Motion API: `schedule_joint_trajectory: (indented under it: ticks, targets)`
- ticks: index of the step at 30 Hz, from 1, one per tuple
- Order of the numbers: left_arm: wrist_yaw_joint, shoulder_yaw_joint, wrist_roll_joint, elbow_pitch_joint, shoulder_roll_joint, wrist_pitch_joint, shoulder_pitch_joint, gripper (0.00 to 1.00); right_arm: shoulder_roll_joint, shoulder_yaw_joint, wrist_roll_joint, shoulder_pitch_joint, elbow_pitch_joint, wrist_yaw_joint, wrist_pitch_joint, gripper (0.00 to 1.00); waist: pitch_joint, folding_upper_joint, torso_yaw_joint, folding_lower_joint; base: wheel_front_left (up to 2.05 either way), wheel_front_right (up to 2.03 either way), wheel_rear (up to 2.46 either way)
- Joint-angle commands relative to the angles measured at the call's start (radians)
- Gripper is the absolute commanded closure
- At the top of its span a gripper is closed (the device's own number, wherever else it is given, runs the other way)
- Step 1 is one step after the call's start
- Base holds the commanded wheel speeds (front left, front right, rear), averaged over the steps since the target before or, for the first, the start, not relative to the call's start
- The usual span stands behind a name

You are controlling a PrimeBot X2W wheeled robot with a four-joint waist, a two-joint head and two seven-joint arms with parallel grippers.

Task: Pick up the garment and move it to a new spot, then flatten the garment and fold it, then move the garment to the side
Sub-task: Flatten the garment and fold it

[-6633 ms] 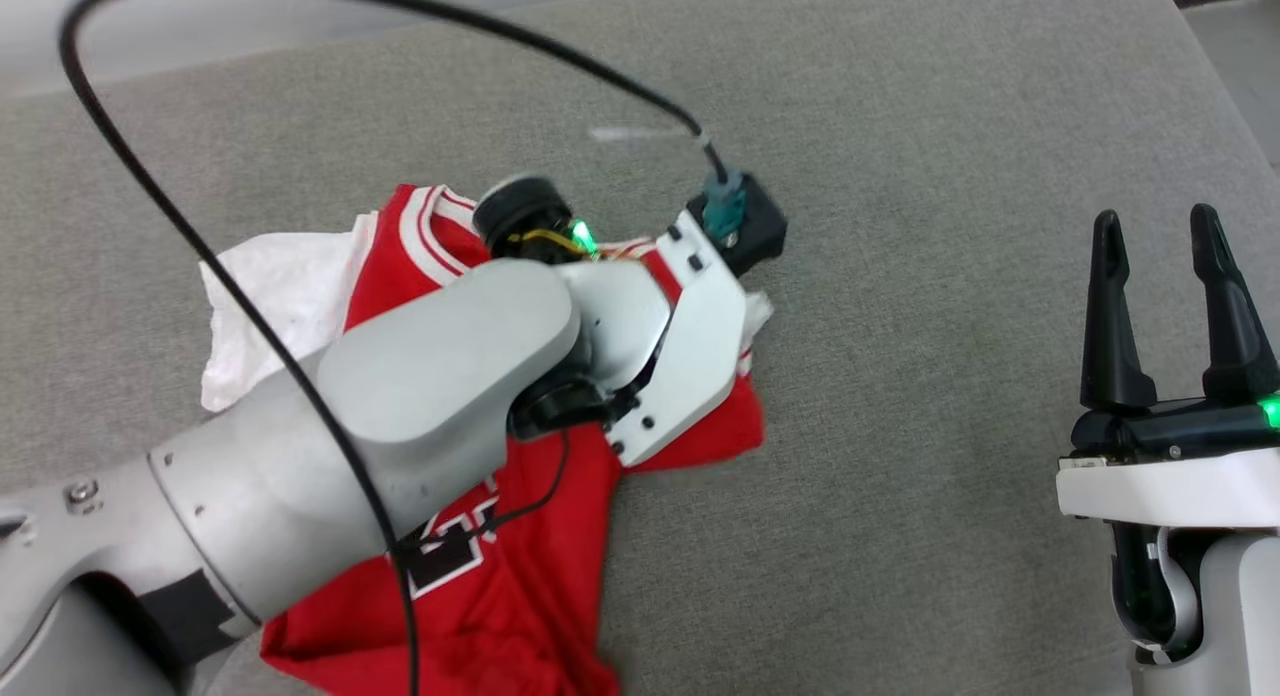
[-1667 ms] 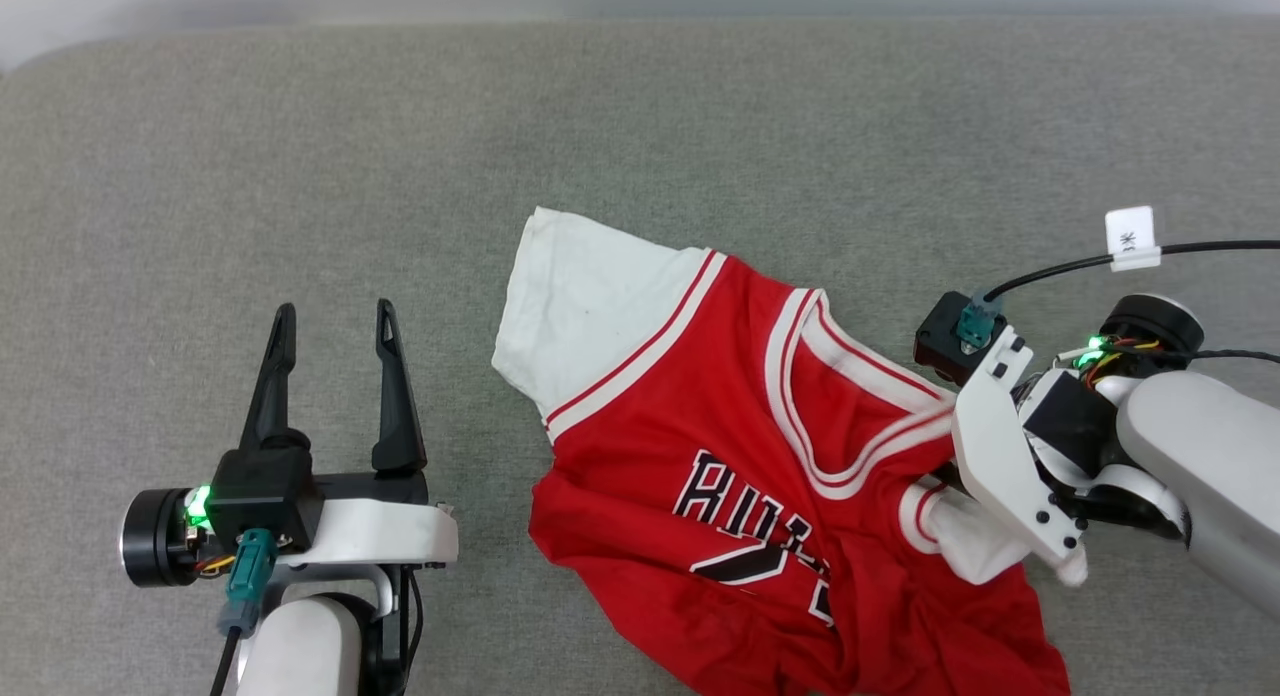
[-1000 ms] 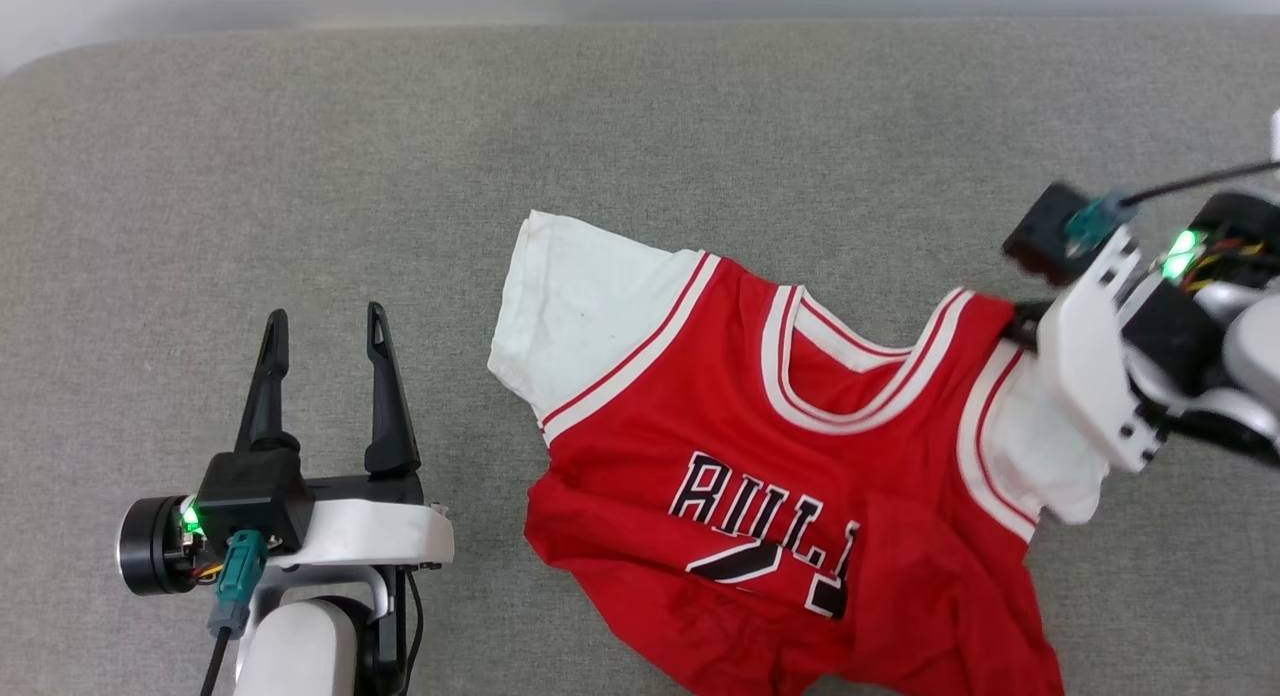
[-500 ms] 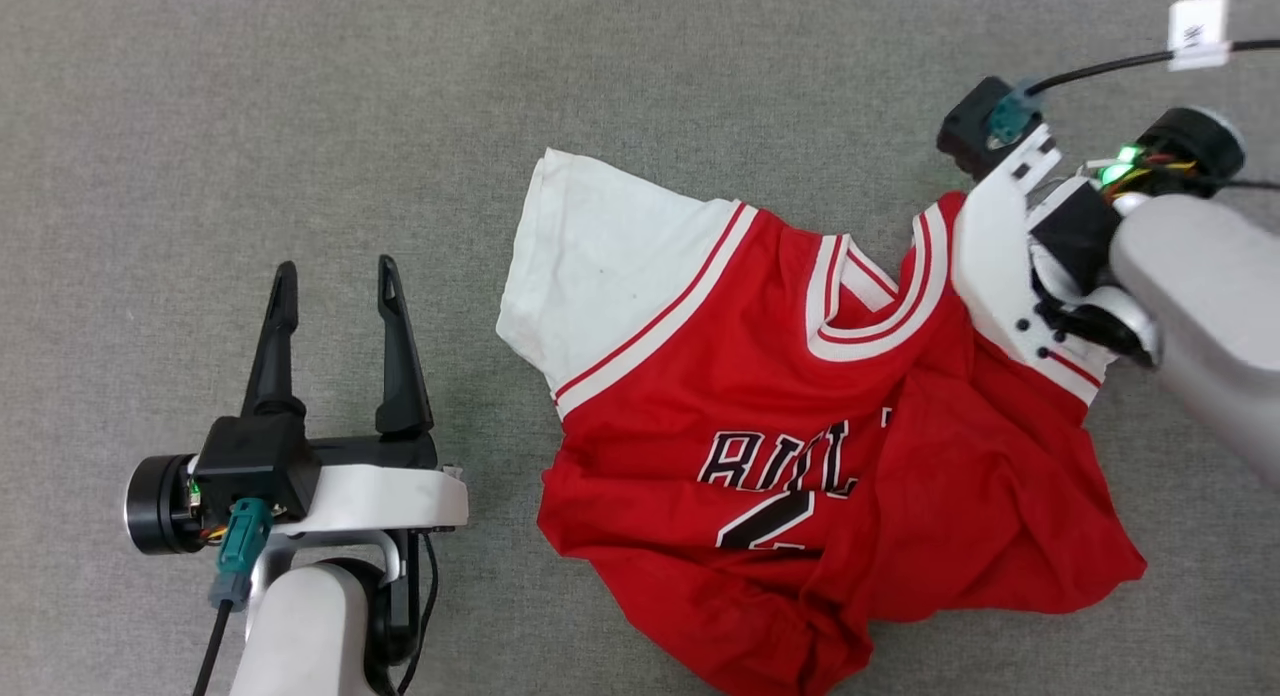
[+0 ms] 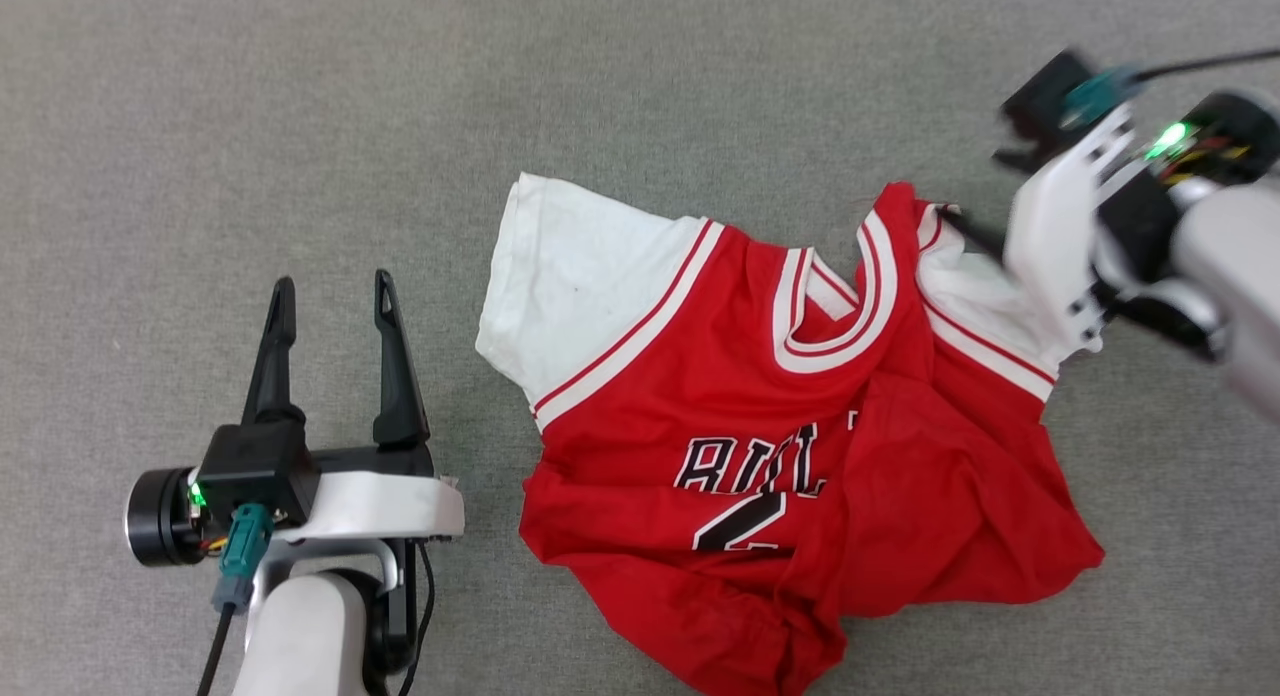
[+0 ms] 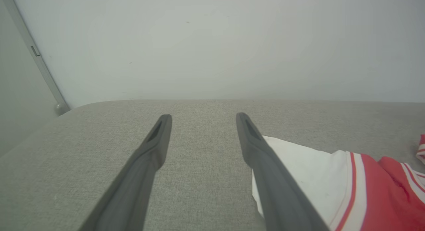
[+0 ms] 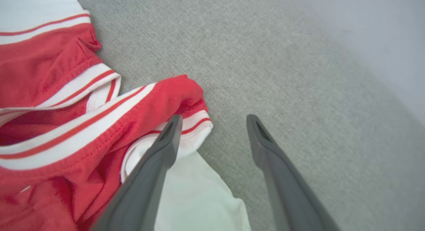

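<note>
The garment [image 5: 720, 376] is a red jersey with white sleeves and black lettering, lying crumpled face up on the grey cushion. Its lower right part is folded over the lettering and number. My right gripper [image 5: 975, 236] hovers open at the garment's right shoulder. In the right wrist view its left finger lies over the white sleeve [image 7: 186, 191] and nothing sits between the fingers [image 7: 169, 138]. My left gripper [image 5: 332, 286] stands open to the left of the garment, apart from it. In the left wrist view the left white sleeve [image 6: 308, 171] lies just beside the right finger.
The grey fabric surface [image 5: 200, 126] stretches wide to the left of and behind the garment. A pale wall [image 6: 212, 41] rises behind its far edge, and the surface's rounded left corner [image 6: 76, 108] shows there. A black cable [image 5: 1200, 64] runs off my right wrist.
My right gripper has let go of the garment's right shoulder and drawn back to the right. The right white sleeve now lies uncovered. The left arm has moved off the garment and then held still; the camera shifted slightly.
</note>
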Motion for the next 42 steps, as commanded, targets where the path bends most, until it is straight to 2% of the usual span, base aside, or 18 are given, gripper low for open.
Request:
schedule_joint_trajectory:
  ticks: [1,3,6,11,15,18,20,29,37,38,39,40,42]
  targets:
    - [0.005,0.001,0.002,0.002,0.001,-0.002,0.015,0.0,-0.031,-0.003,0.025,-0.024,-0.03,-0.001,-0.014,0.0,-0.02,0.0,-0.007,-0.0001,0.0,0.0,0.0]
    - [0.006,-0.002,0.001,0.0,0.0,-0.002,0.022,0.0,-0.092,-0.009,0.061,-0.044,-0.078,-0.001,-0.018,0.0,-0.033,0.0,-0.01,-0.0001,0.0,0.0,0.0]
    - [0.007,-0.006,0.0,-0.003,0.001,-0.002,0.035,0.0,-0.177,-0.009,0.13,-0.076,-0.154,-0.001,0.045,0.0,-0.045,0.0,-0.01,-0.0001,0.0,0.0,0.0]
    - [0.005,-0.015,0.001,-0.011,0.001,-0.002,0.04,0.0,-0.298,-0.003,0.245,-0.112,-0.259,-0.001,0.297,0.0,-0.042,0.0,-0.005,-0.0001,0.0,0.0,0.0]
    - [0.004,-0.022,0.001,-0.019,0.001,-0.002,0.028,0.0,-0.344,-0.002,0.292,-0.123,-0.296,-0.001,0.477,0.0,-0.019,0.0,0.003,-0.0001,0.0,0.0,0.0]
    - [0.002,-0.031,-0.002,-0.021,0.0,-0.002,0.011,0.0,-0.345,-0.002,0.295,-0.119,-0.274,-0.001,0.544,0.0,0.006,0.0,0.014,-0.0001,0.0,0.0,0.0]
    - [0.003,-0.038,-0.005,-0.02,0.001,-0.002,0.002,0.0,-0.325,-0.009,0.304,-0.109,-0.245,-0.001,0.554,0.0,0.024,0.0,0.023,-0.0001,0.0,0.0,0.0]
    - [0.01,-0.05,-0.009,-0.024,0.001,-0.002,-0.036,0.0,-0.23,-0.019,0.273,-0.019,-0.116,-0.001,0.49,0.0,0.1,0.0,0.063,-0.0001,0.0,0.0,0.0]
    - [0.006,-0.032,-0.003,-0.016,0.001,-0.002,-0.053,0.0,-0.17,0.015,0.258,0.123,-0.103,0.001,0.433,0.0,0.107,0.0,0.058,-0.0001,0.0,0.0,0.0]
    - [0.005,-0.03,-0.001,-0.016,0.001,-0.002,-0.055,0.0,-0.167,0.017,0.254,0.127,-0.112,0.001,0.429,0.07,0.105,0.0,0.056,-0.0001,0.0,0.0,0.0]
    - [0.004,-0.028,0.0,-0.015,0.0,-0.002,-0.056,0.0,-0.166,0.018,0.254,0.128,-0.122,0.002,0.425,0.92,0.102,0.0,0.053,-0.0001,0.0,0.0,0.0]
    - [0.002,-0.027,0.001,-0.014,0.001,-0.002,-0.058,0.0,-0.165,0.019,0.257,0.125,-0.131,0.005,0.422,1.0,0.098,0.0,0.05,-0.0001,0.0,0.0,0.0]
    - [-0.002,-0.024,0.006,-0.01,0.001,-0.002,-0.06,0.0,-0.176,0.014,0.25,0.105,-0.137,0.005,0.402,1.0,0.085,0.0,0.044,-0.0001,0.0,0.0,0.0]
